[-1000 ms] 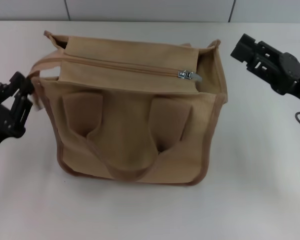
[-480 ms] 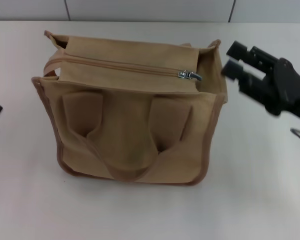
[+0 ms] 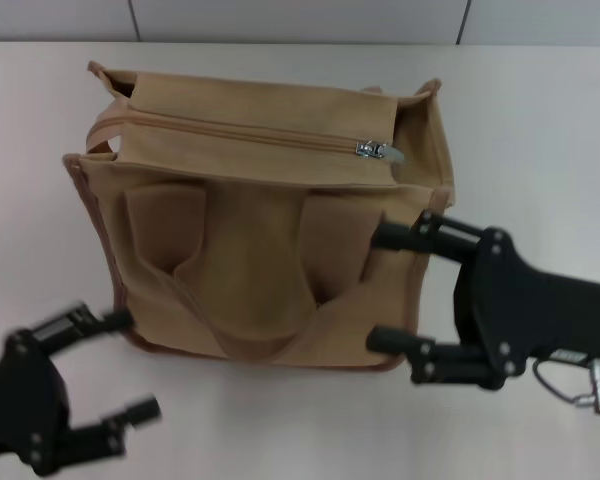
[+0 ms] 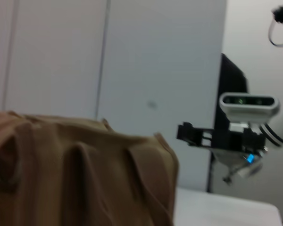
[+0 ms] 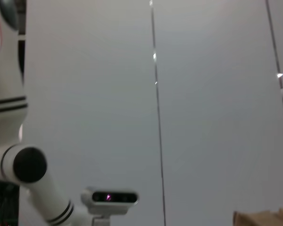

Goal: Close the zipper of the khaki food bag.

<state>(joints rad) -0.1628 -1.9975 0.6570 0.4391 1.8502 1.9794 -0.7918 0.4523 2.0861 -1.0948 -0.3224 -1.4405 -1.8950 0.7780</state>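
Bag (image 3: 260,230) fills the middle of the head view, standing on the white table (image 3: 540,130), and its zipper (image 3: 250,133) runs across the top with the silver slider (image 3: 378,150) sitting at the end nearer the right arm. Right gripper (image 3: 392,290) hangs in front of the bag's near corner, fingers spread wide and holding nothing; the slider lies beyond it, farther from the robot. Left gripper (image 3: 120,365) is low at the bag's other front corner, also spread wide and empty.

Over to the left wrist view: the bag's tan side (image 4: 80,174) is right up close, and the other arm's gripper (image 4: 198,136) shows farther off, past the bag.

Right wrist view: mostly a grey wall, with only a sliver of the bag (image 5: 264,219) at the edge.

The zip line looks drawn to its end, so I'd judge the job essentially finished. To do this well, both arms should clear the bag without nudging it.
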